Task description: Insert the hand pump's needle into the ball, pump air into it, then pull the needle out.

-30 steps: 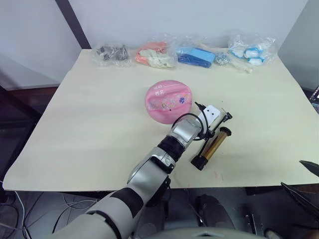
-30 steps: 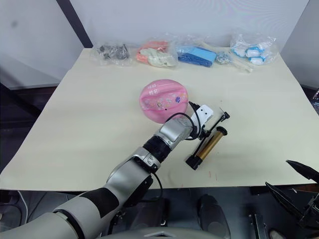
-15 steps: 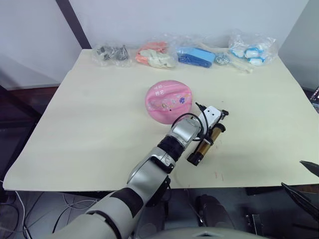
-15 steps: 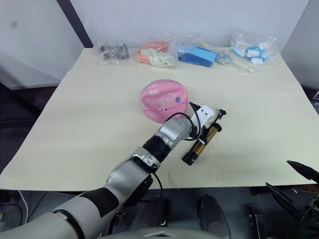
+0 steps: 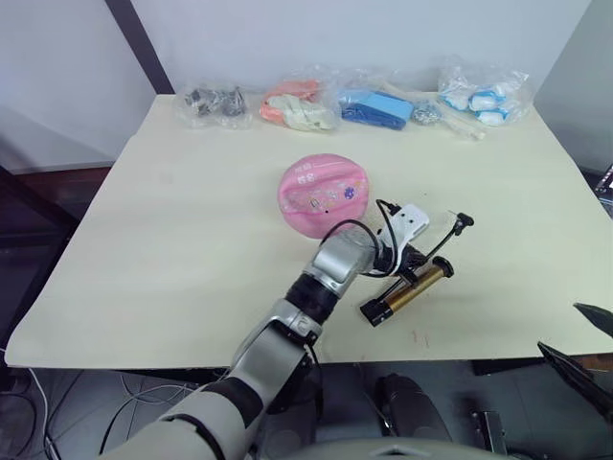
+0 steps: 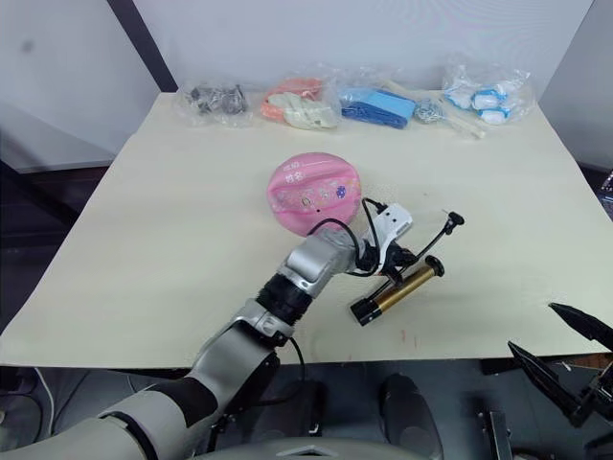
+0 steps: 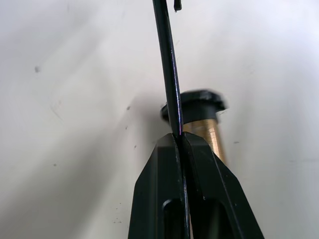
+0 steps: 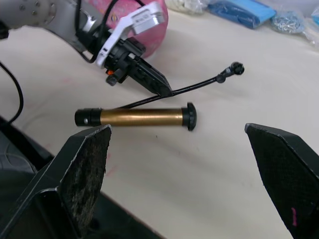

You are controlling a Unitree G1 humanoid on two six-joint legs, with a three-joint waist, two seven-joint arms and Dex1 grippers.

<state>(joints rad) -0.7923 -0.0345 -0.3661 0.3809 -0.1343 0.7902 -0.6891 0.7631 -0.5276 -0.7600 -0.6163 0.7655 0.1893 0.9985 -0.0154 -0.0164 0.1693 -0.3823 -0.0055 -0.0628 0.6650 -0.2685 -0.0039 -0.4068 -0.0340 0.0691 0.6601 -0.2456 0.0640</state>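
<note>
We see the left end effector [image 8: 167,91] pinching the pump's [image 8: 134,117] hose [image 7: 168,74] beside the ball [image 5: 323,194]; the right end effector [image 8: 192,169] gapes wide, empty.

left gripper [image 7: 178,137] — fingers pinched on thin hose [image 7: 166,64] | hand pump [image 7: 202,119] behind — on table [image 7: 75,124]

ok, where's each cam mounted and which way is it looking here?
Left/right eye: head, looking down over the table; left arm reaching to the hand pump.
Left wrist: along the left end effector, shut on the hose above the table.
Right wrist: between open fingers, toward the pump.
Shared: both wrist views show the pump barrel; the head views also show the ball.
</note>
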